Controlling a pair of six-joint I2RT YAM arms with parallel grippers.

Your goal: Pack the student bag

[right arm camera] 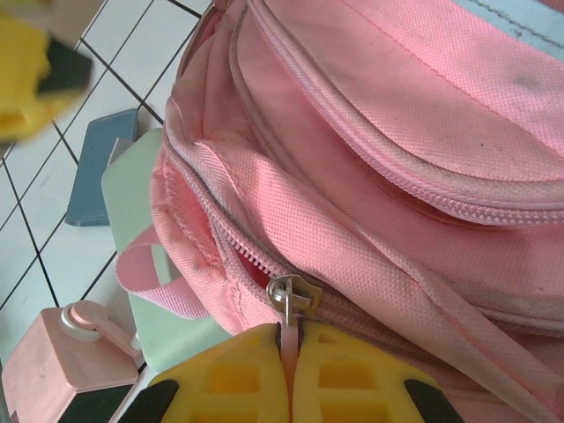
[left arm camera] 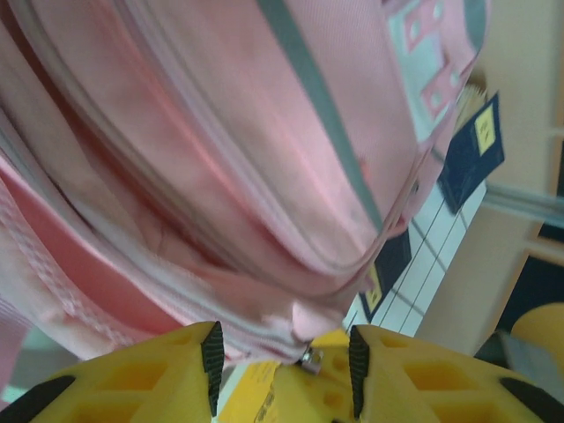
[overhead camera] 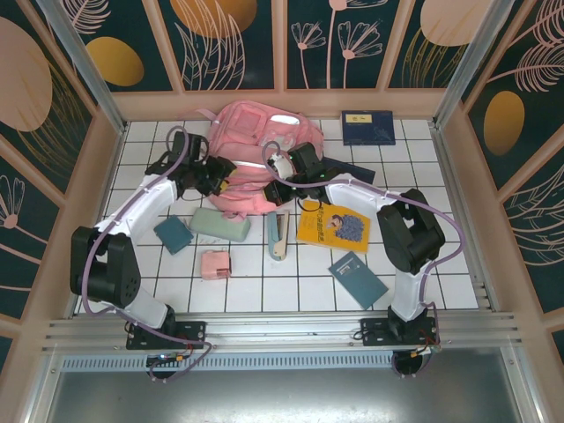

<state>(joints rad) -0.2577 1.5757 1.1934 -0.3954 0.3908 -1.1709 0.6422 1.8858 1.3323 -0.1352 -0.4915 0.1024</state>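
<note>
Bag (overhead camera: pixel 251 145) sits back-centre on the table (overhead camera: pixel 264 295), right gripper (right arm camera: pixel 289 348) pinching its zip pull (right arm camera: pixel 286 300), left gripper (left arm camera: pixel 282 348) spread against it; book (overhead camera: pixel 333 226) and box (overhead camera: pixel 216 264) lie outside, so packing seems barely begun

table (overhead camera: pixel 264 295): white tiles | far middle: pink bag (overhead camera: pixel 251 132) | far right: navy book (overhead camera: pixel 367 128) | centre: yellow book (overhead camera: pixel 333 226), grey tool (overhead camera: pixel 278 234) beside it (a stapler, by the look) | left: mint pouch (overhead camera: pixel 220 226), teal notebook (overhead camera: pixel 174 235) | near: pink box (overhead camera: pixel 215 264), teal booklet (overhead camera: pixel 358 279)
</note>
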